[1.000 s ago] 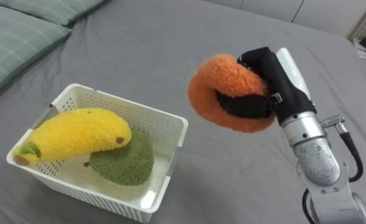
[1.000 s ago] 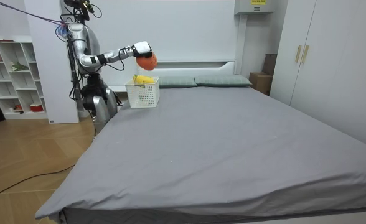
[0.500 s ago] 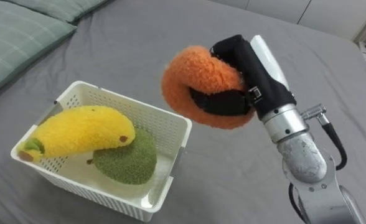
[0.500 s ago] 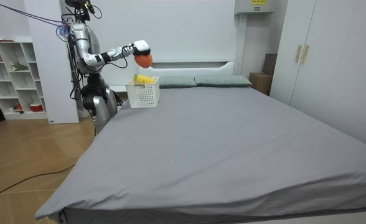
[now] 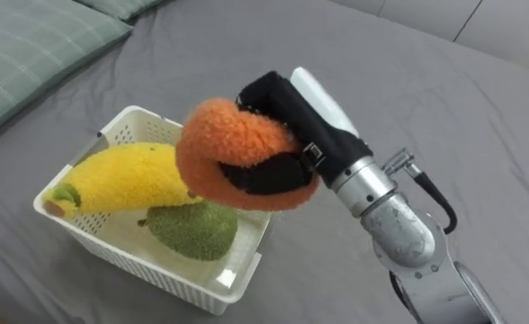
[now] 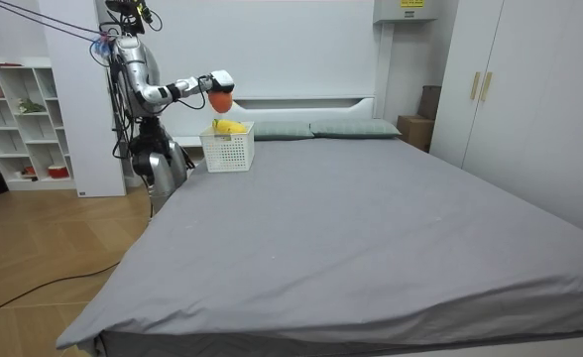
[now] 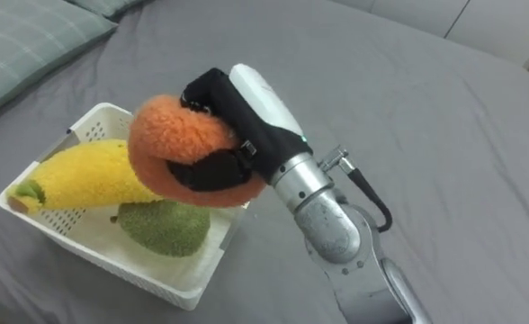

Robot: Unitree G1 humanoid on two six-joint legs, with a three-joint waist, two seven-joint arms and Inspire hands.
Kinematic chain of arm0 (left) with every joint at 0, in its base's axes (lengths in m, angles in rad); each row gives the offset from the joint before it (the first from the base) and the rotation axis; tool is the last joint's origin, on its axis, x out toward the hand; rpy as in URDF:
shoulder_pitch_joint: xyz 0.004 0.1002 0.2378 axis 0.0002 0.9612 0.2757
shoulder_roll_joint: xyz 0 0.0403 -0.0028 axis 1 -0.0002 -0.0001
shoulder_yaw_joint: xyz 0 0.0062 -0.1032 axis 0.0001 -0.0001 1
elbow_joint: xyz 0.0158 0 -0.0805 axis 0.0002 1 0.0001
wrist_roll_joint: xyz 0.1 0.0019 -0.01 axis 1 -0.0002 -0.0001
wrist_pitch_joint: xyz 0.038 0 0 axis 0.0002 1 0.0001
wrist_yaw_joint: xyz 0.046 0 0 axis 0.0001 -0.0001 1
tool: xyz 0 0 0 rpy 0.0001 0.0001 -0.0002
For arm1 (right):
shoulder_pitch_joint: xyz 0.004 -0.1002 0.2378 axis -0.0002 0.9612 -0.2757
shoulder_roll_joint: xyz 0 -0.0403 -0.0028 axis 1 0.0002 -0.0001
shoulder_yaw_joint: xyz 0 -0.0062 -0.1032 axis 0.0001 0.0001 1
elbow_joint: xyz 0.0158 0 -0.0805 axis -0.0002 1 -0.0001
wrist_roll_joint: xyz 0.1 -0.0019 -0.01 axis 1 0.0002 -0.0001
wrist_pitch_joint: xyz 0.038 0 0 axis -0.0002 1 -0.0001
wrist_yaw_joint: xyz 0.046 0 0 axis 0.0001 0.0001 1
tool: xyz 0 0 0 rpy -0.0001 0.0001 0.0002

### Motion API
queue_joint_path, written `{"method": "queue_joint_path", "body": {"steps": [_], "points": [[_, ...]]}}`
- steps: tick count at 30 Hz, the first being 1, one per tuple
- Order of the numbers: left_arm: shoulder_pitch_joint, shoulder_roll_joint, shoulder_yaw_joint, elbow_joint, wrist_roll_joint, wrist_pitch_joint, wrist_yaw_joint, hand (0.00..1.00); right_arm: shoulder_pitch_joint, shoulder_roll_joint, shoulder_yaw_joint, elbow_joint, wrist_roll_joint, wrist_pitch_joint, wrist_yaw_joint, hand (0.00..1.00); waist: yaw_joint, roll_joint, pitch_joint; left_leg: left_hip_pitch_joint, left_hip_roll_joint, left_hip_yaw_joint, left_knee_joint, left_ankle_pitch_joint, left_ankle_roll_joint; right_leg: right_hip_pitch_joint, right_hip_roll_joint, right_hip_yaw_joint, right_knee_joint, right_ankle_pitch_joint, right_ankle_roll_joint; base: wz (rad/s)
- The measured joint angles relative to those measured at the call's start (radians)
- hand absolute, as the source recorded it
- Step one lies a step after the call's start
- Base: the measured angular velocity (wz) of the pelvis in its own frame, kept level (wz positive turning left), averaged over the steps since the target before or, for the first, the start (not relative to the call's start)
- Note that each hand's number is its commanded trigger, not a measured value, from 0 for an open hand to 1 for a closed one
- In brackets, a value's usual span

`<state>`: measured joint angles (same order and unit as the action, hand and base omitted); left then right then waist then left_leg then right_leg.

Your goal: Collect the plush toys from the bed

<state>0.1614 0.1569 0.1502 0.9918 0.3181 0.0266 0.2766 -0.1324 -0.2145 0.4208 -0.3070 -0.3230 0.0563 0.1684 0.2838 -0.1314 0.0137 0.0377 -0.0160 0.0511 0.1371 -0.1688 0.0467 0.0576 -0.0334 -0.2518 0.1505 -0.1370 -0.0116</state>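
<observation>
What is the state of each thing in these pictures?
orange toy: held in the air over the basket.
right robot hand: shut on the orange toy.
yellow toy: lying in the basket.
green toy: in the basket, partly under the yellow toy.
basket: upright on the bed.

A pale green checked pillow (image 5: pixel 31 40) lies at the upper left of the eye views. In the room view, a low white headboard (image 6: pixel 301 102) stands against a plain white wall (image 6: pixel 291 40). At that view's left, a white open shelf unit (image 6: pixel 19 119) holds small items and stands on a light wooden floor (image 6: pixel 44 258). At its right is a tall white wardrobe (image 6: pixel 529 99), with a brown cardboard box (image 6: pixel 412 129) just beside it.
</observation>
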Motion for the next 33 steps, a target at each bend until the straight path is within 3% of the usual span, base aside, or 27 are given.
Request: {"method": "queue_joint_path", "body": {"steps": [8,17,33], "points": [[-0.014,0.0,-0.01,0.0,0.0,0.012,-0.01,0.0,0.0,-0.001,0.031,0.032,-0.022,0.011,0.018,0.0,0.0,-0.007,-0.0046,-0.003,-0.001,-0.01,0.0,0.0,0.0,0.0,-0.001,-0.011,0.0,0.0,0.0,0.03],[-0.025,0.016,-0.017,0.0,0.0,0.015,-0.01,0.0,0.0,-0.001,0.031,0.06,-0.036,0.014,0.019,0.0,0.0,-0.006,-0.0043,0.005,-0.001,-0.011,-0.001,0.0,0.0,0.008,-0.001,-0.01,0.0,0.0,0.0,0.0],[-0.03,0.016,-0.02,0.0,0.047,0.016,-0.002,0.0,0.0,0.0,0.03,0.06,-0.043,0.014,0.032,0.0,-0.002,-0.006,-0.0044,0.007,-0.001,-0.011,-0.001,0.0,0.0,0.01,-0.001,-0.01,0.0,0.0,0.0,0.0]]}}
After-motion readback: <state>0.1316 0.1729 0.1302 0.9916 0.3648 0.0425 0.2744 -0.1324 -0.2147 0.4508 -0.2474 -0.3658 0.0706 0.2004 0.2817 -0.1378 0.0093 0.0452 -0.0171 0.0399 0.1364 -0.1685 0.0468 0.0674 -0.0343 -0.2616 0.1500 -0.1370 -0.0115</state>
